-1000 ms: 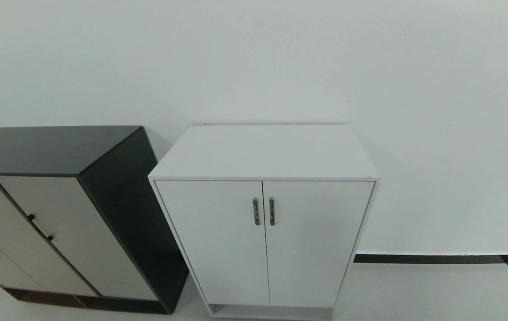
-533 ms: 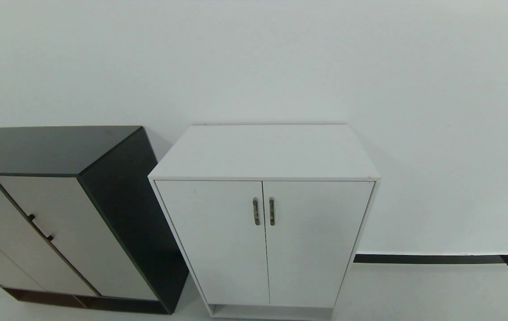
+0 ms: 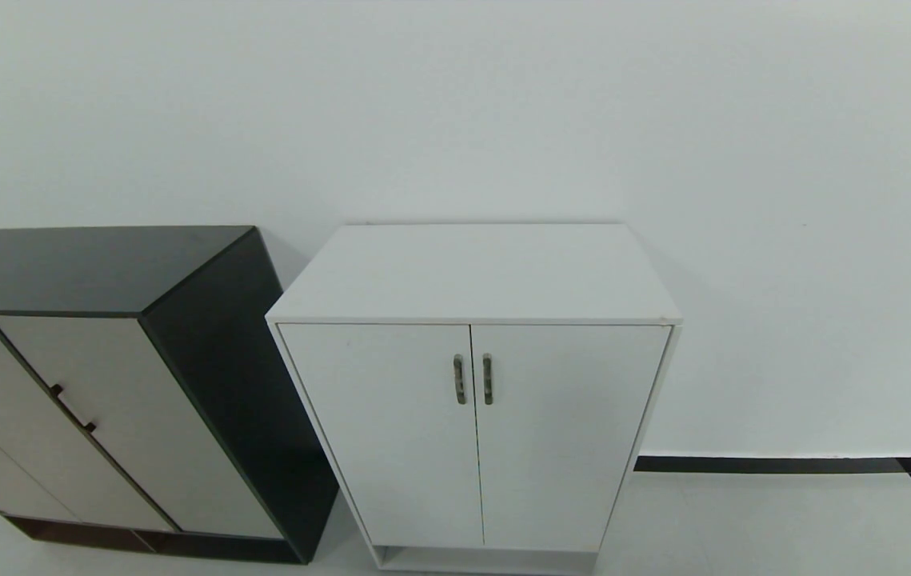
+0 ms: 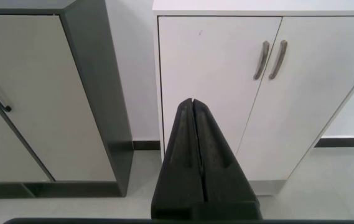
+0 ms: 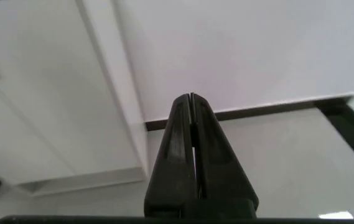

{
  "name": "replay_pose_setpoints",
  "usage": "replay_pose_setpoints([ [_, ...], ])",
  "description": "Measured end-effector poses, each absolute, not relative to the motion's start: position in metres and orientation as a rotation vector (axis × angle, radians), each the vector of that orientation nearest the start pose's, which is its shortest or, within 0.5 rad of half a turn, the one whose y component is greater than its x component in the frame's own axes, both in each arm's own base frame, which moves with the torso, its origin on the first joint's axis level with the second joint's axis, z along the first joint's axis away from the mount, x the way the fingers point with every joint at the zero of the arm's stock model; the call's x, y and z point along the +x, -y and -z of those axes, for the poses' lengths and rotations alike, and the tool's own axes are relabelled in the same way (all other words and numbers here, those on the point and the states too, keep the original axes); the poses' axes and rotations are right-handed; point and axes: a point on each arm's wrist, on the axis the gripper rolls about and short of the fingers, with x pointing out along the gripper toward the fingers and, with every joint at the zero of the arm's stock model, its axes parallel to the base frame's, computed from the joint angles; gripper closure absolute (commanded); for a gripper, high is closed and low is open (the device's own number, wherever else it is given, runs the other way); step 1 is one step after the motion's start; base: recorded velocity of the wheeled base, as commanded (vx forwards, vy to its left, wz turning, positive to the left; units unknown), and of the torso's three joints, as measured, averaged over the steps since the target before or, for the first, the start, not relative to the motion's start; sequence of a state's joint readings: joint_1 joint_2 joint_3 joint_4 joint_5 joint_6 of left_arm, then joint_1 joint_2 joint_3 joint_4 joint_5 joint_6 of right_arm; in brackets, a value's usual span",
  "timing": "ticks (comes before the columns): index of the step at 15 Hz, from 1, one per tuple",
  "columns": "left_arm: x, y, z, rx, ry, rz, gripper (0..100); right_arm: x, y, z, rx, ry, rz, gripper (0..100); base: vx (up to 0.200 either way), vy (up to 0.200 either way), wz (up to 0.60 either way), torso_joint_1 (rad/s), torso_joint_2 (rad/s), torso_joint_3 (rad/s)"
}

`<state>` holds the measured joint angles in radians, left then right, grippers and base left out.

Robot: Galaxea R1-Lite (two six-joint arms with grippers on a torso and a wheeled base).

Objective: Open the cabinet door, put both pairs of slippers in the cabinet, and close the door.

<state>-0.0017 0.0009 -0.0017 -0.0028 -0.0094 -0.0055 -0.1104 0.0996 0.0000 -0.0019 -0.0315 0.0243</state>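
Note:
A white two-door cabinet (image 3: 475,416) stands against the wall in the head view, both doors closed, with two vertical metal handles (image 3: 473,378) side by side at the centre seam. In the left wrist view my left gripper (image 4: 193,104) is shut and empty, some way in front of the cabinet's left door (image 4: 217,74), lower than the handles (image 4: 270,60). My right gripper (image 5: 191,98) is shut with nothing in it, held up in the air, pointing towards the wall just right of the cabinet.
A black cabinet (image 3: 103,376) with beige doors and dark handles stands close to the left of the white one. A dark baseboard strip (image 3: 783,464) runs along the wall at the right, above light floor (image 3: 743,528).

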Motion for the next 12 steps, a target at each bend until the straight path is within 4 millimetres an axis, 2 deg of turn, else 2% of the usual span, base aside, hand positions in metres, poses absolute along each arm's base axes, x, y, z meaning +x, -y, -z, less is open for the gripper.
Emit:
replay_pose_setpoints([
  [5, -0.0229, 0.0002, -0.0763, -0.006, 0.004, 0.011, 100, -0.0185, 0.0002, -0.0768, 0.016, -0.056, 0.018, 100, 0.0, 0.0, 0.0, 0.0, 0.0, 0.0],
  [12, -0.0229, 0.0001, -0.0762, -0.002, 0.004, 0.009, 100, -0.0226, 0.001, -0.076, 0.008, 0.0, 0.047, 100, 0.0, 0.0, 0.0, 0.0, 0.0, 0.0],
])
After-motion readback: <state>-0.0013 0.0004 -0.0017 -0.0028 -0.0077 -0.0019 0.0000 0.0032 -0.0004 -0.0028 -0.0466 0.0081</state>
